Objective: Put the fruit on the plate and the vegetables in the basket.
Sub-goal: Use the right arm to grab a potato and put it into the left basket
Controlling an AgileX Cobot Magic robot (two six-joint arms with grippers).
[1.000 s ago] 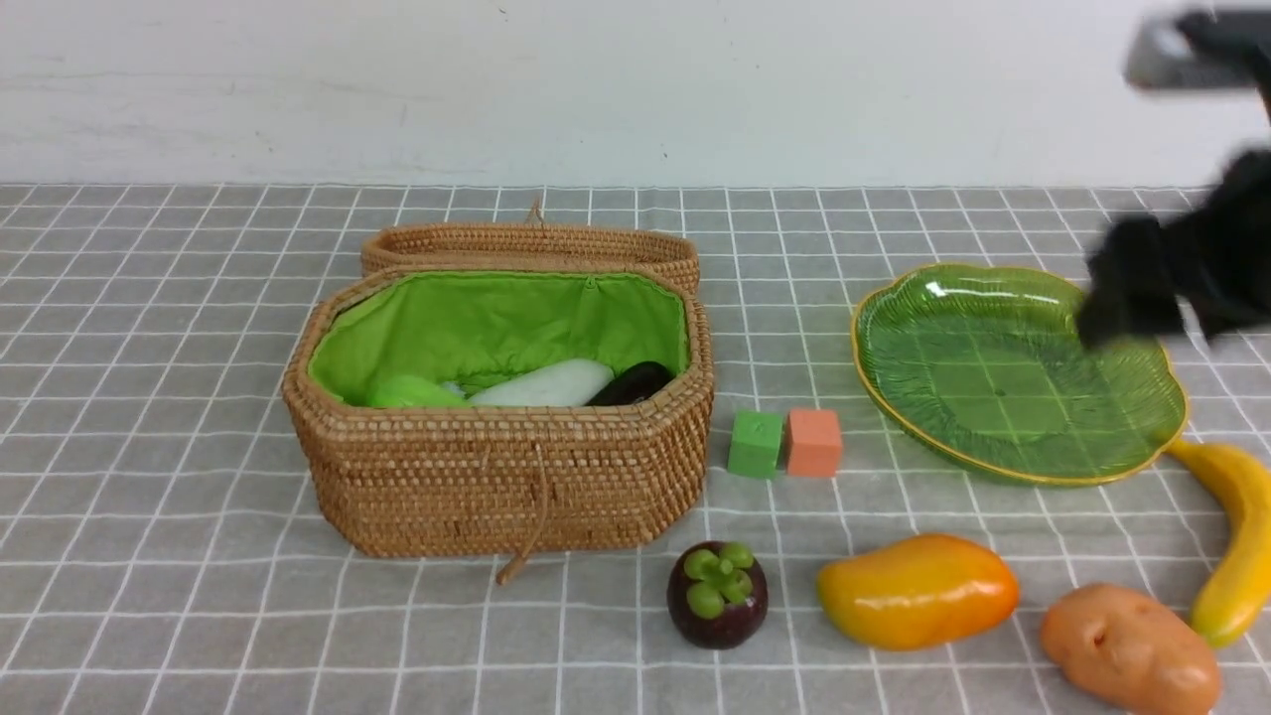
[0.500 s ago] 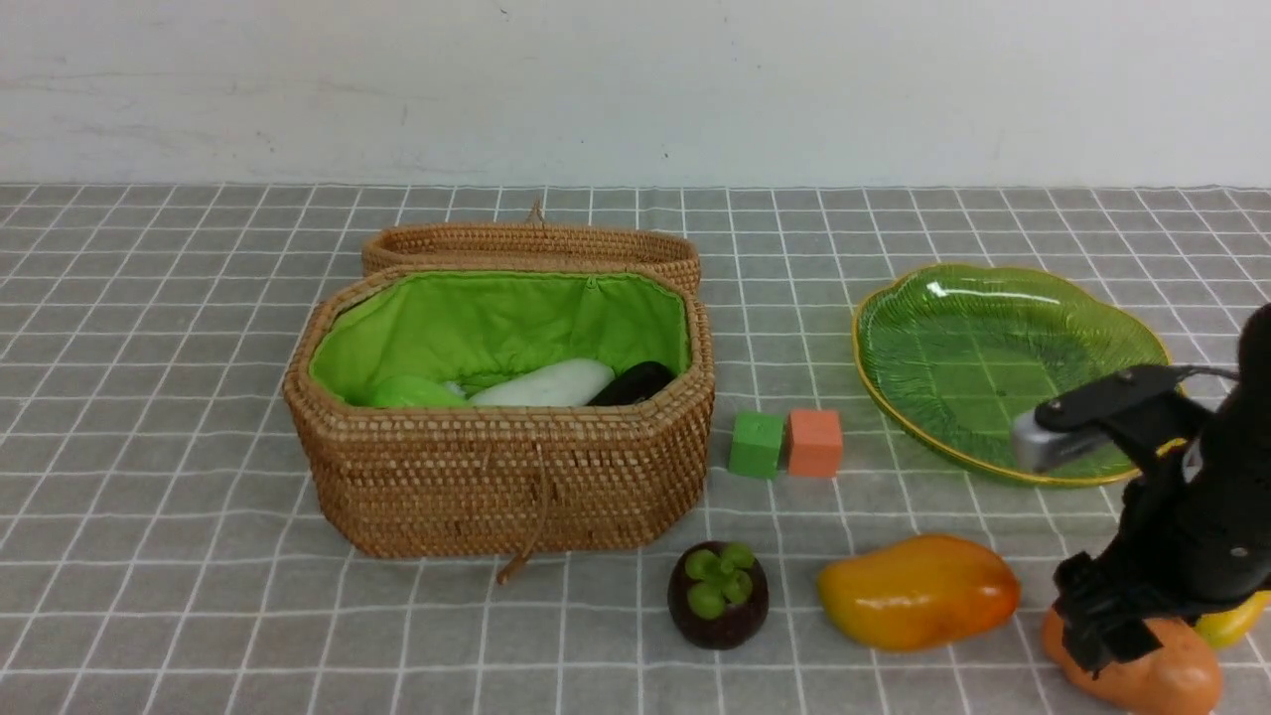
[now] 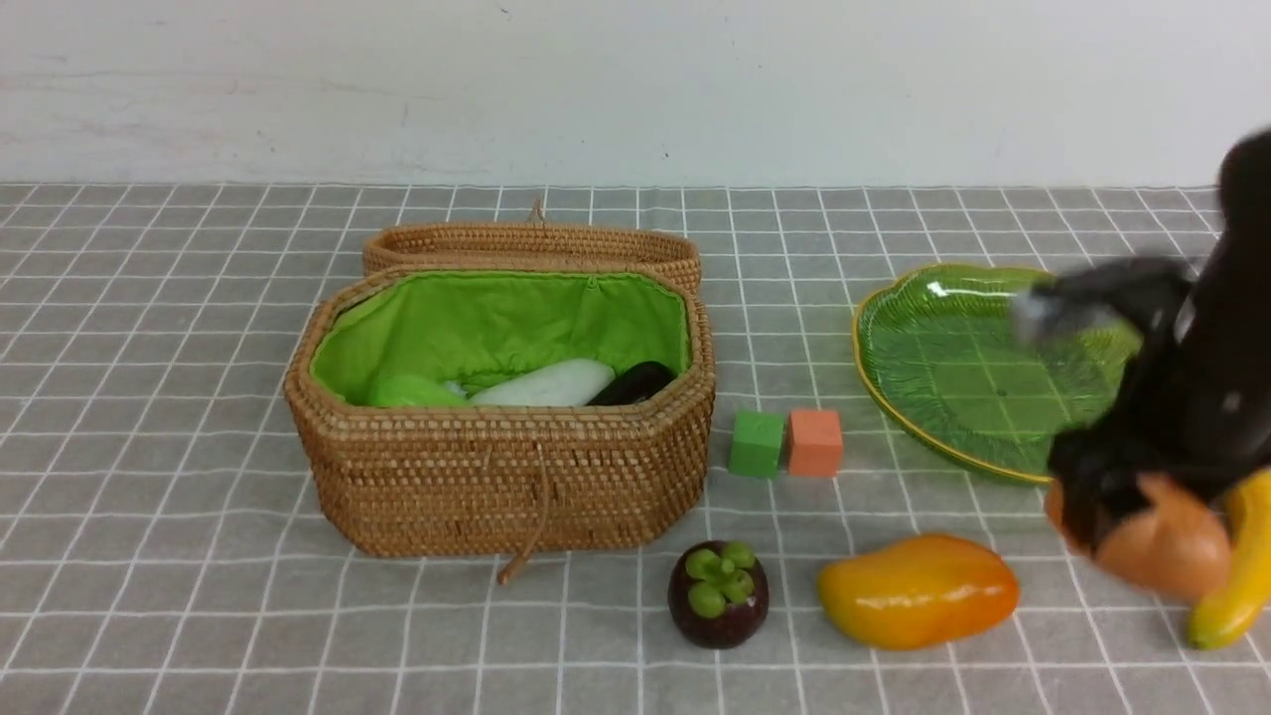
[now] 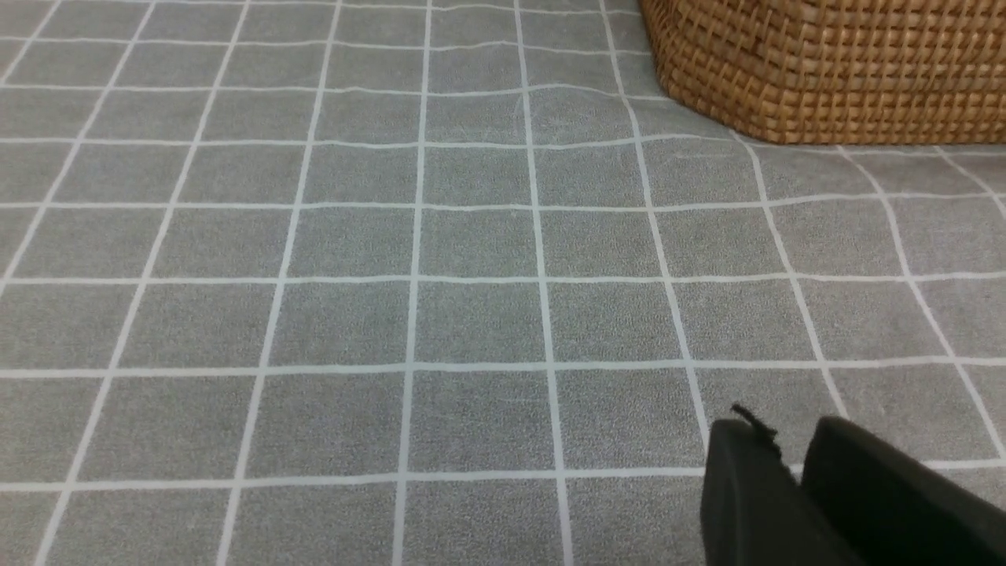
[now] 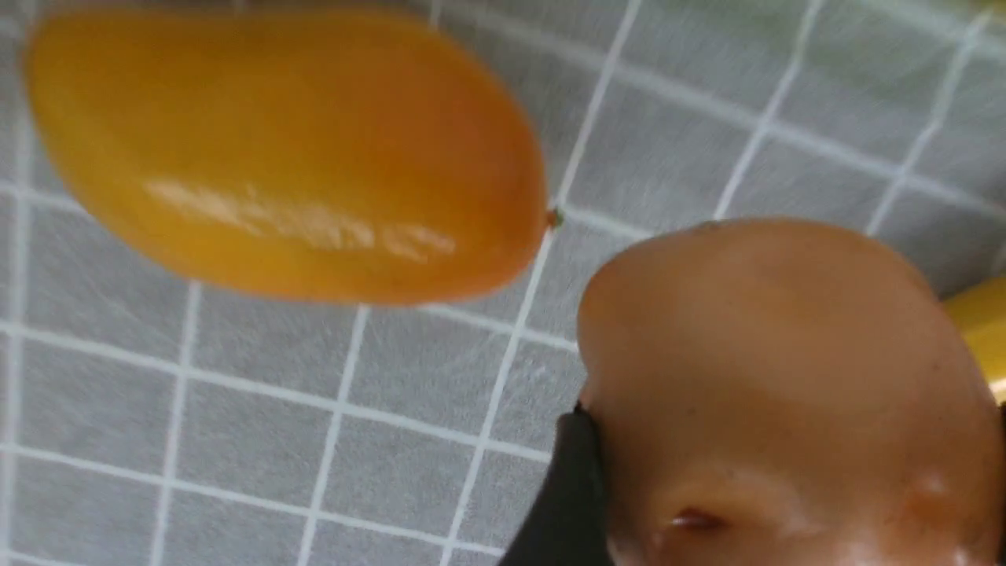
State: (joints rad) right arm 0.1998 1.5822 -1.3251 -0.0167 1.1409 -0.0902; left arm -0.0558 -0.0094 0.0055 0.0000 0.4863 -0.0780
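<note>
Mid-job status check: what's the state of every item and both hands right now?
basket: open, lid lying behind it.
radish, eggplant, green piece: inside basket.
plate: empty.
potato: gripped by right hand, off the cloth.
mangosteen, mango, banana: on cloth, not plated.
green cube, orange cube: side by side on cloth.
left hand: fingers close together, holding nothing.
right hand: closed on potato.

Right arm (image 3: 1213, 382) glossy black, grey block (image 3: 1045, 314) attached; left claw (image 4: 790, 452) matte black.

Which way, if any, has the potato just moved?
Yes: the right gripper has lifted the potato off the cloth, up toward the plate's near rim.
</note>
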